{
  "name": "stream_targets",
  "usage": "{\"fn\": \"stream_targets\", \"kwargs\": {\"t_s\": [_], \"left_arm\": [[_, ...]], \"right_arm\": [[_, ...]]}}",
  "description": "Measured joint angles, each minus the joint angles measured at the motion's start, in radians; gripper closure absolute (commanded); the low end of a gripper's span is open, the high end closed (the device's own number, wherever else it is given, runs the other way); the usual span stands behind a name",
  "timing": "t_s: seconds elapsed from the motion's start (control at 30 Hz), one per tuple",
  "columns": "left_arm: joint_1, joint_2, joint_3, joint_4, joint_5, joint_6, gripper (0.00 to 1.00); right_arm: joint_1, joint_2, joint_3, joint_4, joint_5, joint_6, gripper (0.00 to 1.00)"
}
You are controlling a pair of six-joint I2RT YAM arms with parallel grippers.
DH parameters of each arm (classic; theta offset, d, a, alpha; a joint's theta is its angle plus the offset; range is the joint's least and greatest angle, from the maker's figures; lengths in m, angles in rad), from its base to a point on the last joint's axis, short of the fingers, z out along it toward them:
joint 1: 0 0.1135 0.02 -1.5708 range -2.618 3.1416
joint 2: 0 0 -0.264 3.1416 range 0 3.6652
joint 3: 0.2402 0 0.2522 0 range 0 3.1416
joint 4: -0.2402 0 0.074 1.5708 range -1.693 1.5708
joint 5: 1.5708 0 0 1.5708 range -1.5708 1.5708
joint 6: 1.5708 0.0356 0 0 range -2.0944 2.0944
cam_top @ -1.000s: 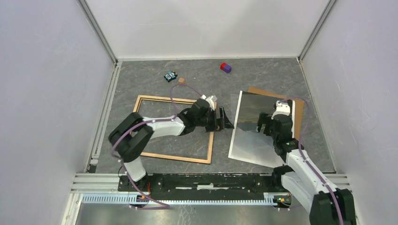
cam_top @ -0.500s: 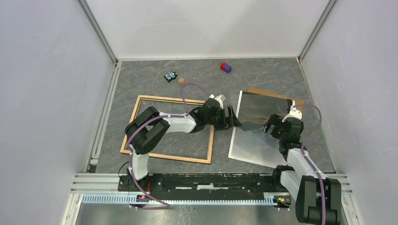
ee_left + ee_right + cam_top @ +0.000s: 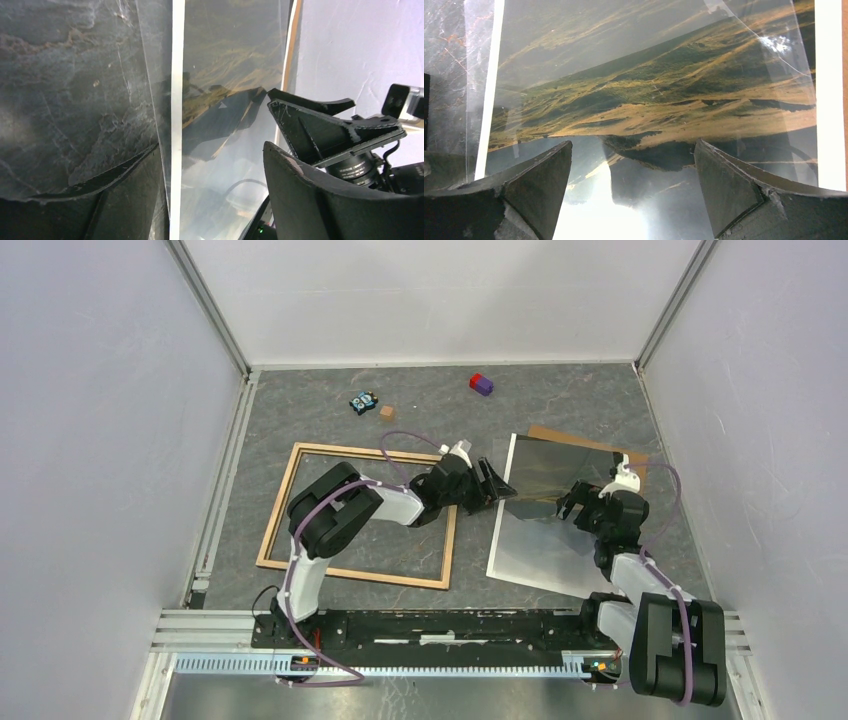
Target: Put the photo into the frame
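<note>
Over the grey table (image 3: 300, 400), you slid your left gripper (image 3: 503, 483) to the edge of the photo (image 3: 540, 540) beside the frame (image 3: 340, 450), jaws open but closing to grab it, while your right gripper (image 3: 575, 505) stayed wide open, empty.

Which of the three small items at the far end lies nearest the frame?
The tan cube, just beyond the far rail of the frame; the blue toy and the red-purple block sit farther back.
</note>
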Motion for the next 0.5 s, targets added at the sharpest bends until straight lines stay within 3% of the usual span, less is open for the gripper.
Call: {"fn": "stream_targets", "kwargs": {"t_s": [0.5], "left_arm": [[0.040,0.071,-0.010,0.263,0.043,-0.109,0.56]], "right_arm": [[-0.002,0.076,0.000,0.100,-0.079,-0.016,0.05]]}}
